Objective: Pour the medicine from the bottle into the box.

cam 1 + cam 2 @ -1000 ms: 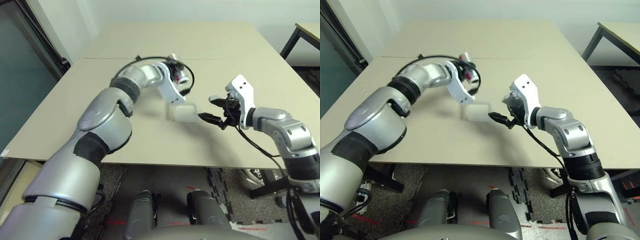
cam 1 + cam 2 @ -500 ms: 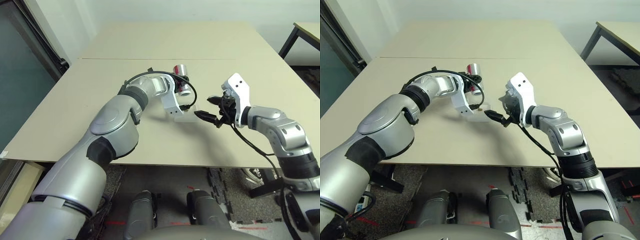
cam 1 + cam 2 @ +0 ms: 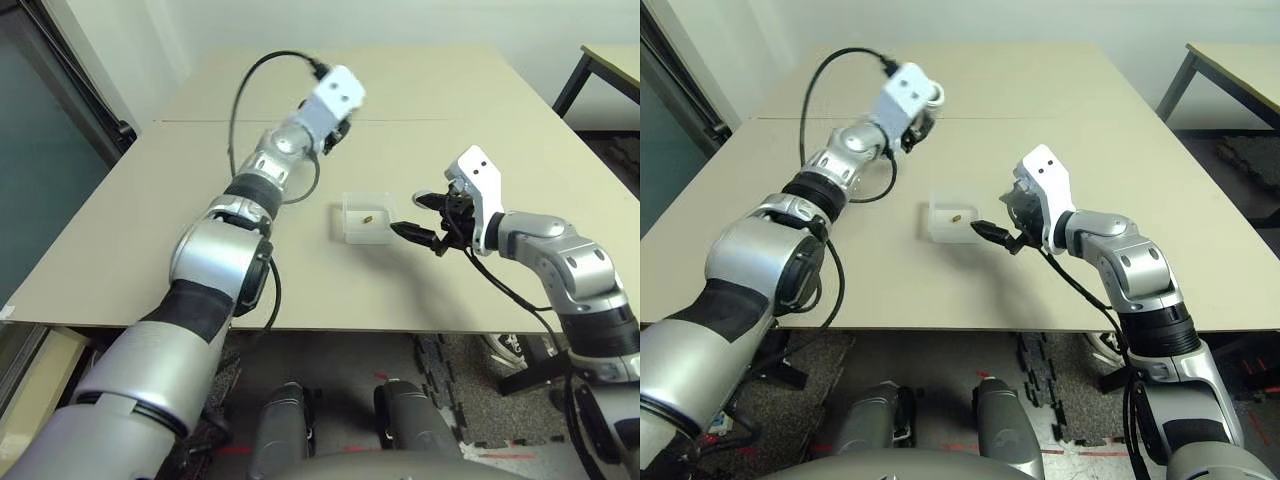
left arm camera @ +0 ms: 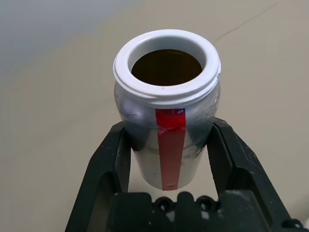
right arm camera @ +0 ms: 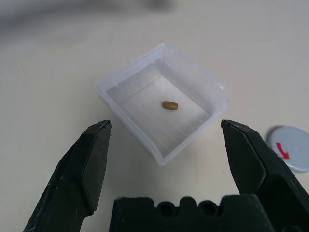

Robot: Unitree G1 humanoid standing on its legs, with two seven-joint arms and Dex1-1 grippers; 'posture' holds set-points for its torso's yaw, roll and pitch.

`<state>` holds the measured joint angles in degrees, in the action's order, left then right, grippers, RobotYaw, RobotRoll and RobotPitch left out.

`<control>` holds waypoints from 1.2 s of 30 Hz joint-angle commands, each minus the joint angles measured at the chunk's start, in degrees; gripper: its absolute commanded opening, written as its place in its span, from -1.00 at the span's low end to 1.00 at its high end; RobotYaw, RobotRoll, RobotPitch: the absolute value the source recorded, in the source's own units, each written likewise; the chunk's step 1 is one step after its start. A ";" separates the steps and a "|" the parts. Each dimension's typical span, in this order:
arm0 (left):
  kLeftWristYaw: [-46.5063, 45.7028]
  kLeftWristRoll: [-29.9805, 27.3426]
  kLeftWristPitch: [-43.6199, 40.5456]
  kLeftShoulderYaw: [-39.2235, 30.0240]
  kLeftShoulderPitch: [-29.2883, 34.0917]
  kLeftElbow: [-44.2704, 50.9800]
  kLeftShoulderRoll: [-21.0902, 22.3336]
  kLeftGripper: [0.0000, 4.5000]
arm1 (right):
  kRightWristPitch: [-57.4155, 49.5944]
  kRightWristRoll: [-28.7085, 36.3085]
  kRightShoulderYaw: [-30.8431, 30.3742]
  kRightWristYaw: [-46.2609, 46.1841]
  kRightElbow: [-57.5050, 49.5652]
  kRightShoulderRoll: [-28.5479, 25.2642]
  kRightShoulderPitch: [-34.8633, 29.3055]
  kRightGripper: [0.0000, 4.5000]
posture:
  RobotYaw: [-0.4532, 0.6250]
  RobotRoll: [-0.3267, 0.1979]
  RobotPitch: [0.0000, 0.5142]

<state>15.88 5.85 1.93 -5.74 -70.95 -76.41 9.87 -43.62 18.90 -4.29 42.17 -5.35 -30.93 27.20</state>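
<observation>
Below my arms spread the pale table (image 3: 300, 290). On it sat the clear box (image 5: 140, 130), the pill (image 5: 170, 105) lying inside on its floor. My left pincer (image 4: 168, 145) was clamped around the silver, red-striped bottle (image 4: 171, 140), its mouth uncapped. My right pincer (image 5: 166, 125) stood spread and empty beside the box, near the grey cap (image 5: 290, 149) on the tabletop.
</observation>
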 commanded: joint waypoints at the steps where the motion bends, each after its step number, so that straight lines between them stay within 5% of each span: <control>1: -2.48 -4.27 -2.21 -4.00 3.91 0.84 0.14 0.10 | 0.05 -0.24 -1.05 0.49 1.28 0.26 1.06 1.00 | -0.32 0.25 -0.83; 9: -5.29 -7.20 -3.72 -7.44 9.70 1.44 0.46 0.10 | 0.00 -0.45 -1.63 0.87 1.96 0.39 1.34 1.00 | -0.29 0.25 -0.77; 23: -3.31 -2.96 -2.17 -1.37 12.36 1.70 0.57 0.10 | -0.29 -0.06 -1.55 -0.14 1.05 1.03 0.70 1.00 | -0.30 0.25 -0.73; 29: -3.01 -1.54 0.28 0.77 12.57 2.05 0.69 0.99 | -0.68 0.20 -1.50 -0.40 0.46 1.08 0.43 1.00 | -0.30 0.25 -0.72; 36: -4.55 -1.10 3.42 1.09 13.30 2.92 0.62 0.99 | -1.28 0.37 -1.66 -0.42 -0.14 1.26 0.44 1.00 | -0.29 0.25 -0.69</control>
<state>11.86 4.39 4.42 -5.05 -58.24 -73.68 10.36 -44.25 18.98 -5.85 41.91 -4.41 -29.78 28.10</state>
